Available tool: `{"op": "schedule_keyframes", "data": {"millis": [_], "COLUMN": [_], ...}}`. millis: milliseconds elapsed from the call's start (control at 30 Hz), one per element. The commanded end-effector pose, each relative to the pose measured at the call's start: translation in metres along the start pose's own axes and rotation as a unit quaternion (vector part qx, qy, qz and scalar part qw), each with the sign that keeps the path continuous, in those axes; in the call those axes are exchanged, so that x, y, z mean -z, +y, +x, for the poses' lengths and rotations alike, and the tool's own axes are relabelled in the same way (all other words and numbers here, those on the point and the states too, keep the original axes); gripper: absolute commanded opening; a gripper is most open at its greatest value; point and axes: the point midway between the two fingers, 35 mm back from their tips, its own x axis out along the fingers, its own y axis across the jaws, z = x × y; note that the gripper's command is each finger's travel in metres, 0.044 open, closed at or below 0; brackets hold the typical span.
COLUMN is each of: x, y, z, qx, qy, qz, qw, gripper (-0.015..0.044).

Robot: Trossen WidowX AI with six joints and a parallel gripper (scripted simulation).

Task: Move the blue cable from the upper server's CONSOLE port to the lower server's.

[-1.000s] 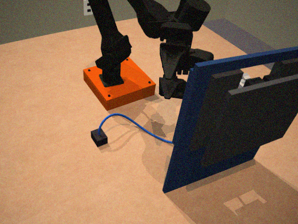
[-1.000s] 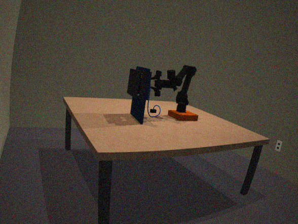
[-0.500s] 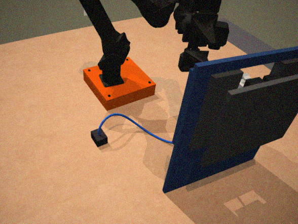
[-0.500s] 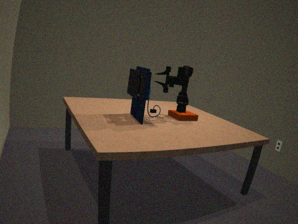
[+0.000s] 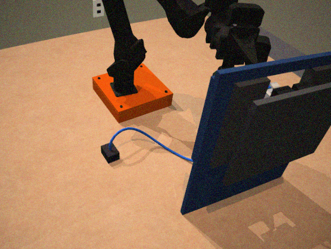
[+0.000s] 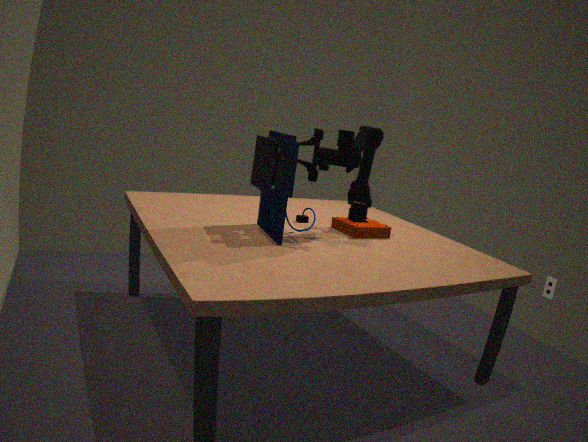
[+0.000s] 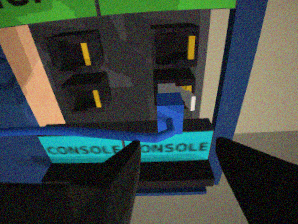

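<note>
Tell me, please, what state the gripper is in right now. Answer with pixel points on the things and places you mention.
Black parallel-jaw gripper (image 7: 178,145): open, holding nothing, with the blue cable plug (image 7: 170,111) beyond its fingertips.

Worktop (image 5: 56,183) (image 6: 350,270): pale wood-tone, dark legs (image 6: 206,375). Directly on it: orange base (image 5: 152,97) (image 6: 377,232); small black block (image 5: 110,153) (image 6: 302,219), apart from base; upright blue panel (image 5: 198,169) (image 6: 272,215).
</note>
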Motion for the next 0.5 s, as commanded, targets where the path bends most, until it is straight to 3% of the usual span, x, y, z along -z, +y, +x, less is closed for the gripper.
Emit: {"op": "schedule_keyframes", "data": {"millis": [0,467], "x": [-0.005,-0.011], "y": [0.000,-0.001], "z": [0.007,0.028], "qx": [0.000,0.001], "qy": [-0.003,-0.003], "qz": [0.001,0.001], "qw": [1.000,1.000], "gripper": [0.0239,0.0239]}}
